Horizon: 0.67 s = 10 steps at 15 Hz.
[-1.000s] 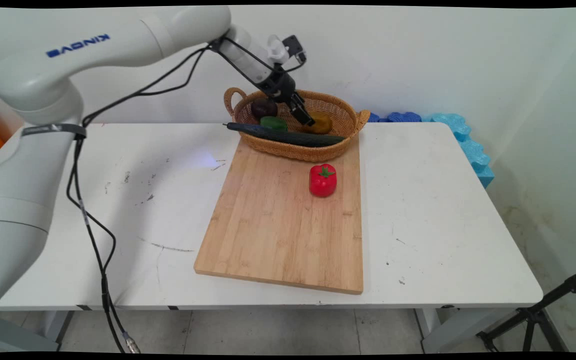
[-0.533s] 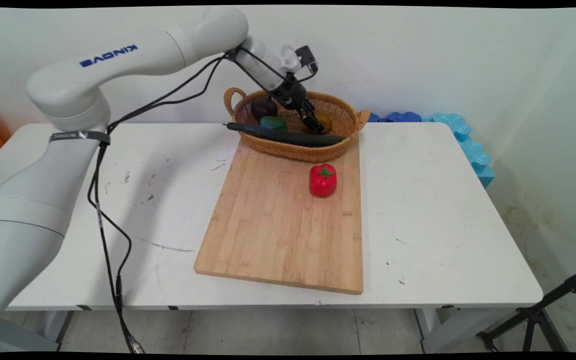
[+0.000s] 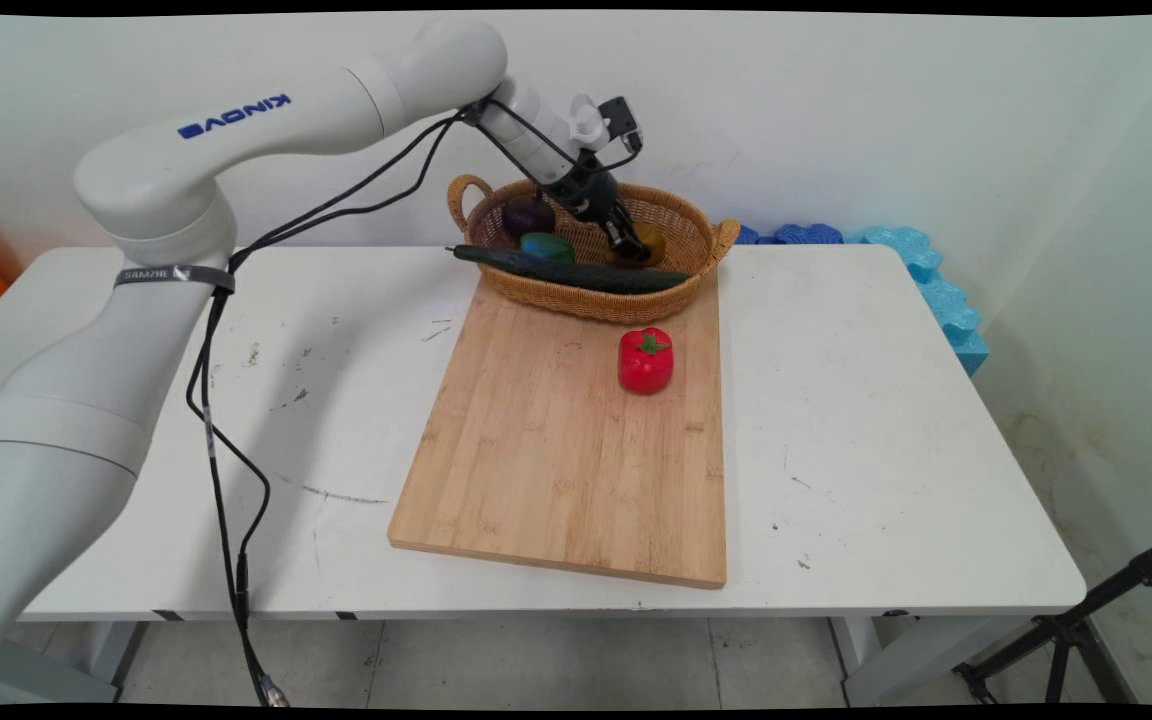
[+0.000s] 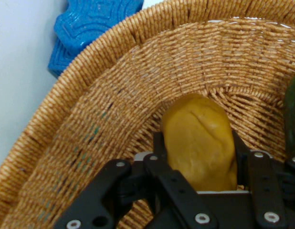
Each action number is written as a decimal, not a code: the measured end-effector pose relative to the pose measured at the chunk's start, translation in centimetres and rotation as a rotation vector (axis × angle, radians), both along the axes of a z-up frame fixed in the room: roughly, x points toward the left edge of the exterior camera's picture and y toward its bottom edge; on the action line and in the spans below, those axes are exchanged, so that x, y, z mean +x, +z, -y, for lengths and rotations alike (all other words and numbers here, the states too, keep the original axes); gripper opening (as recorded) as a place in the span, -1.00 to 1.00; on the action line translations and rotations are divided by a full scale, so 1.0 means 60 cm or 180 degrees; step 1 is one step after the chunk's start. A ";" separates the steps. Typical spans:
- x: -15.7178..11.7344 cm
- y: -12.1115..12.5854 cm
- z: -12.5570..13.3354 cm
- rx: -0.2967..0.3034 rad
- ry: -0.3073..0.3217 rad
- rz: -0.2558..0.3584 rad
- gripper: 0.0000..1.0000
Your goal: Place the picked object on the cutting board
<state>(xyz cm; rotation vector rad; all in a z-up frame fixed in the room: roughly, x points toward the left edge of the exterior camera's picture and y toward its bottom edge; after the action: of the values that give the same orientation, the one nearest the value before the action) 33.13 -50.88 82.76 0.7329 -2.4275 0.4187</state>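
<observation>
The black hand (image 3: 626, 238) reaches down into the oval wicker basket (image 3: 696, 250) at the far end of the bamboo board (image 3: 556, 450), and its two fingers (image 4: 240, 152) close on either side of a smooth, waxy yellow pepper (image 4: 200, 143) with a shallow crease down its rounded face; the hand grasps the pepper, which lies low against the basket's woven inner wall. In the main view the pepper (image 3: 650, 240) is a small yellow lump just right of the fingers. Beside it in the basket sit a green pepper (image 3: 546, 245) and a dark, round purple fruit (image 3: 528, 213). A long dark cucumber (image 3: 576, 270) lies across the basket's near rim, its thin tip sticking out past the left edge. A glossy red pepper (image 3: 646, 360) with a green stem stands upright on the board, apart from the basket. The white table (image 3: 886, 420) is scuffed, and lobed blue foam pieces (image 3: 921, 265) lie along its far right edge.
</observation>
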 end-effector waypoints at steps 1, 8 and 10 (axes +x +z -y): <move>0.005 0.010 -0.002 -0.0026 0.0010 0.0006 -1.00; 0.038 0.093 -0.056 -0.0163 0.0089 0.0002 -1.00; 0.043 0.121 -0.085 -0.0181 0.0117 -0.0017 -1.00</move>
<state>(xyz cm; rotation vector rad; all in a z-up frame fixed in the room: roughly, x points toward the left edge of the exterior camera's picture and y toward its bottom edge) 35.73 -45.79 89.99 0.7542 -2.3900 0.4977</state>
